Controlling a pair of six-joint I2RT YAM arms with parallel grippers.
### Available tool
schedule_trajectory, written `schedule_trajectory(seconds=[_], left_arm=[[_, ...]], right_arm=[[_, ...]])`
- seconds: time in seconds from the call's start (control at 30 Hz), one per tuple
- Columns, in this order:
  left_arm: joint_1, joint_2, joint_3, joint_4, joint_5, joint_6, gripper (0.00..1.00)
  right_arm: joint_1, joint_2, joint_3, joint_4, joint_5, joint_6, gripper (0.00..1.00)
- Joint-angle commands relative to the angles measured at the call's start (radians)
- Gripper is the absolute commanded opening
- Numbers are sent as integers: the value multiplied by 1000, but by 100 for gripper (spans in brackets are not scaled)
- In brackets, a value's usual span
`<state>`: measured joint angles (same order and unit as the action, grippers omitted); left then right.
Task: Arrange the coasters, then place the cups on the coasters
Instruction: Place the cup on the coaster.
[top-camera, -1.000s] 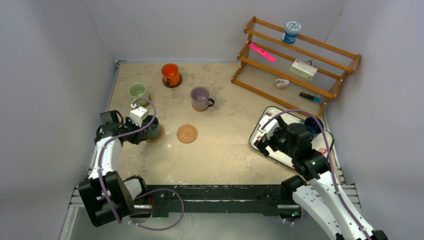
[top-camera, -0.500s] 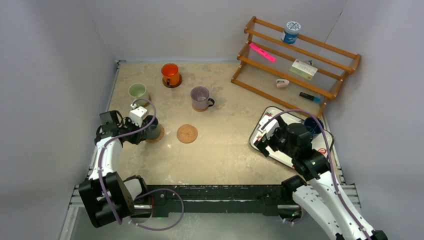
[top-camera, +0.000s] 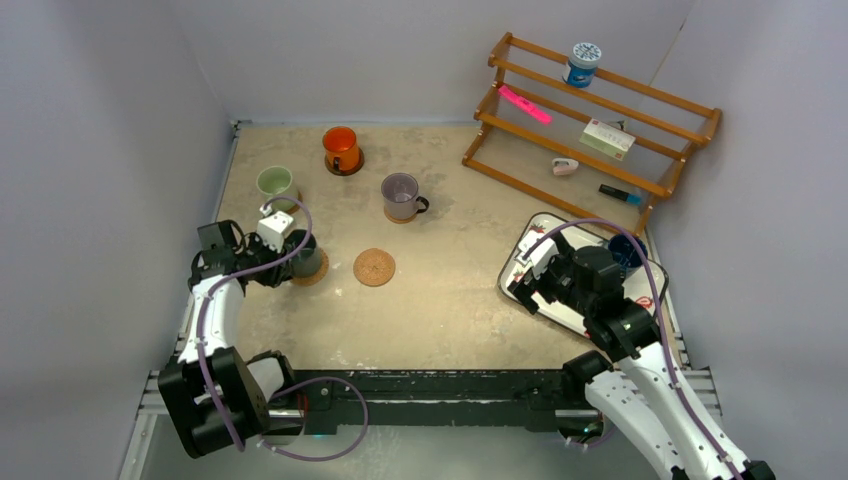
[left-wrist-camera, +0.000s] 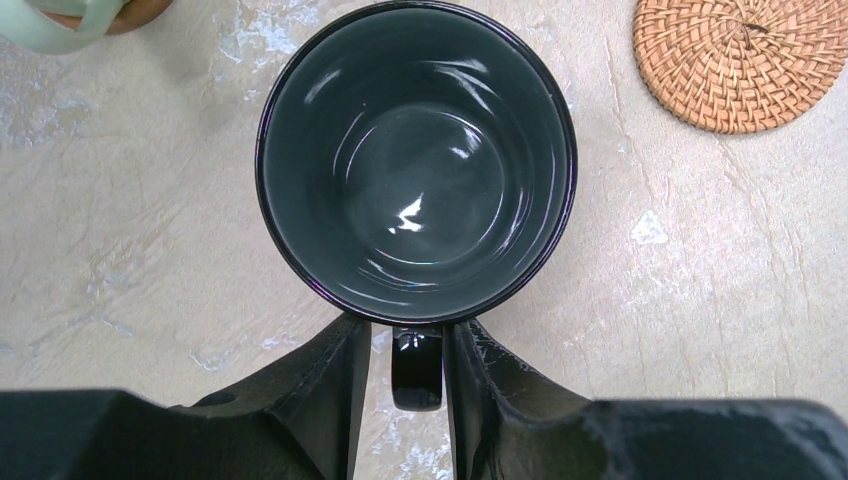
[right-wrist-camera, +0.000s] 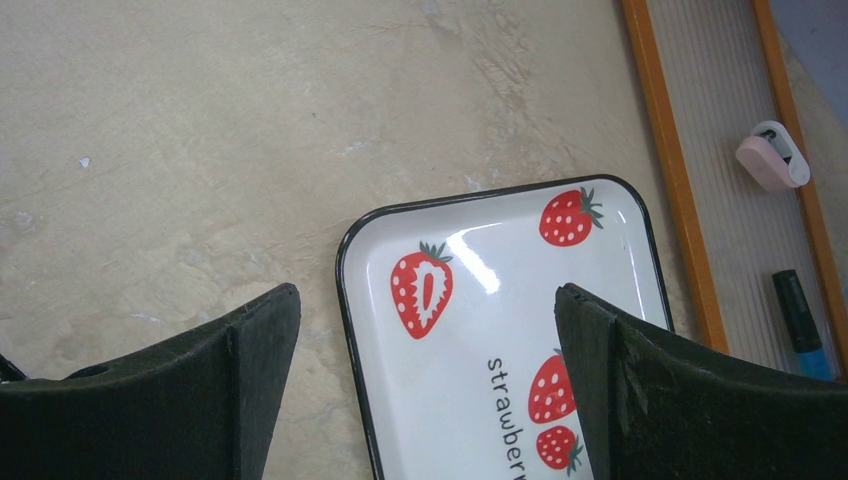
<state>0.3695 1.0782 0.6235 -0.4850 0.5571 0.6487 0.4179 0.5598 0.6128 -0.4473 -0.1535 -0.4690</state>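
Where the left arm reaches forward and bends in from the left side, the left gripper (left-wrist-camera: 405, 338) has its jaws a little apart. One jaw is on each side of the handle of the dark grey-teal mug (left-wrist-camera: 416, 160). A thin strip of the pale sandy surface (left-wrist-camera: 150, 250) shows between one jaw and the handle, so they are not squeezing it. The mug stands upright, and its inside is shiny with nothing in it. From above you can see that it sits on a flat brown coaster (top-camera: 316, 273) (the wrist view hides that coaster under the mug). The wrist view shows a round woven coaster (left-wrist-camera: 740, 60) lying bare near the mug, and a bit of the pale green mug (left-wrist-camera: 60, 25).

Only the top view shows the dark blue mug (top-camera: 625, 250), which stands in the white strawberry tray (right-wrist-camera: 590, 290) towards its far end. The see-through orange mug (top-camera: 340, 148) and the purple-grey mug (top-camera: 401, 196) each stand on a coaster farther back.

The right arm comes up from the near right corner and leans in over the tray. The right gripper (right-wrist-camera: 425, 295) hangs above a corner of the tray, with its jaws wide apart and nothing between them.
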Motion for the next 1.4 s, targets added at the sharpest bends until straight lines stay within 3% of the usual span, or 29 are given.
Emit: schedule_trajectory(seconds=[0.0,0.87,1.37], left_arm=[[8,-28,2,36,39,11,35],[8,-71,-2,-50,49,97,17],[8,-58,9,-72,63,116,14]], right_arm=[[-1,-11,-10,-4,-23,-7,99],[-2,-14,-10,-4,-24,-8,99],[-1,-16,-10,-5,-26,-9,99]])
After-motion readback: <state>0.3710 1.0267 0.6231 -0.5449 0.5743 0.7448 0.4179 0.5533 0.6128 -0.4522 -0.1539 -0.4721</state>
